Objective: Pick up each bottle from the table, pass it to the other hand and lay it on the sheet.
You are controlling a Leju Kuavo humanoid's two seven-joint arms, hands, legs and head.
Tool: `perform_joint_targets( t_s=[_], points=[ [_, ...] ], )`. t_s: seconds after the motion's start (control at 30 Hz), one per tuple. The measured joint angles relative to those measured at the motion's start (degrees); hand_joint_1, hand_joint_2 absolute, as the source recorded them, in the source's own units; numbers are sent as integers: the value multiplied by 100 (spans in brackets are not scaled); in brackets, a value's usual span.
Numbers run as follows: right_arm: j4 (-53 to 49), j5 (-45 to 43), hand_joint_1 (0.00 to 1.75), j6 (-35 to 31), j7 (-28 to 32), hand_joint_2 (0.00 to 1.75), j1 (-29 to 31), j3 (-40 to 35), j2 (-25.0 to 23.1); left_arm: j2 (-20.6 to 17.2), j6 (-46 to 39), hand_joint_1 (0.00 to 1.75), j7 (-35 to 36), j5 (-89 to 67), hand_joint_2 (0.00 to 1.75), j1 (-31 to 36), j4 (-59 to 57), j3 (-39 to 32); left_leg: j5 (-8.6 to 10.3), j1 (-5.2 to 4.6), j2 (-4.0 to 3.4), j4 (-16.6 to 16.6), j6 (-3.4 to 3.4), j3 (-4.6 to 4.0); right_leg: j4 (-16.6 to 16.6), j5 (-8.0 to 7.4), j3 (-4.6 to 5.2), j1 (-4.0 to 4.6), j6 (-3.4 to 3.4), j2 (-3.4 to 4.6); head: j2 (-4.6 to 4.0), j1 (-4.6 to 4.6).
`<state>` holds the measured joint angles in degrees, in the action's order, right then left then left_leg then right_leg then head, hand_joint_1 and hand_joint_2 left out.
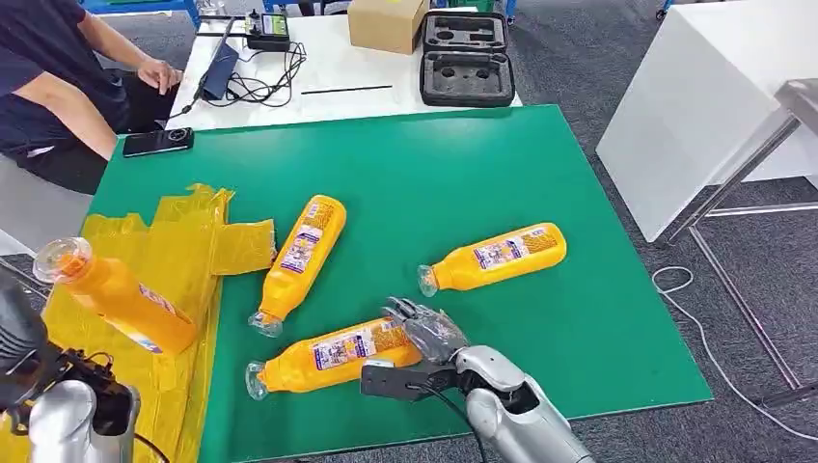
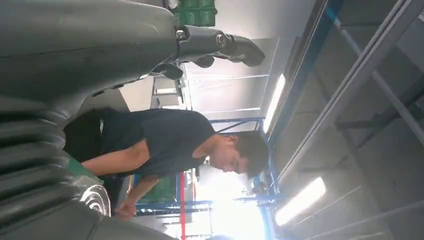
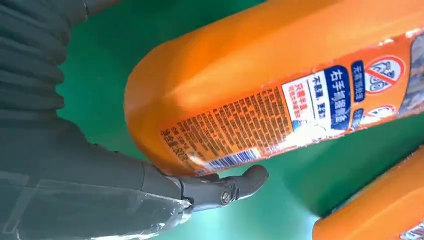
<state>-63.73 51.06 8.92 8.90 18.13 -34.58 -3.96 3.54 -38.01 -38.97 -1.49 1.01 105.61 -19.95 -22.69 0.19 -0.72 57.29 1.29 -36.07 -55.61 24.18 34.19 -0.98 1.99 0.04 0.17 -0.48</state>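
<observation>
Left hand (image 1: pixel 58 381) is open and empty; one bottle (image 1: pixel 116 294) stands on the yellow sheet (image 1: pixel 178 280). Right hand (image 1: pixel 424 338), fingers apart, sits on the base of the bottle nearest the sheet's lower end (image 1: pixel 328 355); grasp looks unclosed. Two more bottles (image 1: pixel 297 260) (image 1: pixel 497 256) lie right of the sheet, untouched; judging one delivered, three left.

White-and-blue Chinese label with barcode on the orange bottle (image 3: pixel 280 70), characters too blurred to read.

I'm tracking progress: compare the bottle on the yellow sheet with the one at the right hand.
The left bottle stands on the yellow sheet, cap-up, not held by the left hand. The right bottle lies flat on the green table, the right hand at its base. Both are orange and labelled.
</observation>
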Motion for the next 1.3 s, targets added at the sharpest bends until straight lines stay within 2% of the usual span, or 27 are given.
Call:
perform_joint_targets(
  t_s=[0.3,0.33,1.1,1.13,1.3],
  points=[
    [125,112,0,-155,-114,175,122,-94,-18,-94,-92,0,-18,81,0,28,-68,87,0,0,-1,0,0,0,0,0,0,0,0,0,0,0],
    [125,120,0,-173,-127,0,128,-103,-26,-101,-92,0,-22,87,0,28,-68,89,0,0,-1,0,0,0,0,0,0,0,0,0,0,-2],
    [186,229,0,-280,-173,0,407,-282,-85,-116,-66,0,-42,92,0,111,-181,219,1,0,-1,0,0,0,0,0,0,0,0,0,0,0],
    [205,232,0,-280,-173,175,426,-308,-105,-122,-74,0,-48,87,0,135,-201,227,1,0,-1,0,0,0,-1,0,0,0,0,0,0,-2],
    [321,190,0,-256,-140,175,503,-515,-247,-125,-92,0,-55,70,0,233,-284,258,1,1,-1,0,-1,0,-1,0,1,0,0,0,0,0]
  ],
)
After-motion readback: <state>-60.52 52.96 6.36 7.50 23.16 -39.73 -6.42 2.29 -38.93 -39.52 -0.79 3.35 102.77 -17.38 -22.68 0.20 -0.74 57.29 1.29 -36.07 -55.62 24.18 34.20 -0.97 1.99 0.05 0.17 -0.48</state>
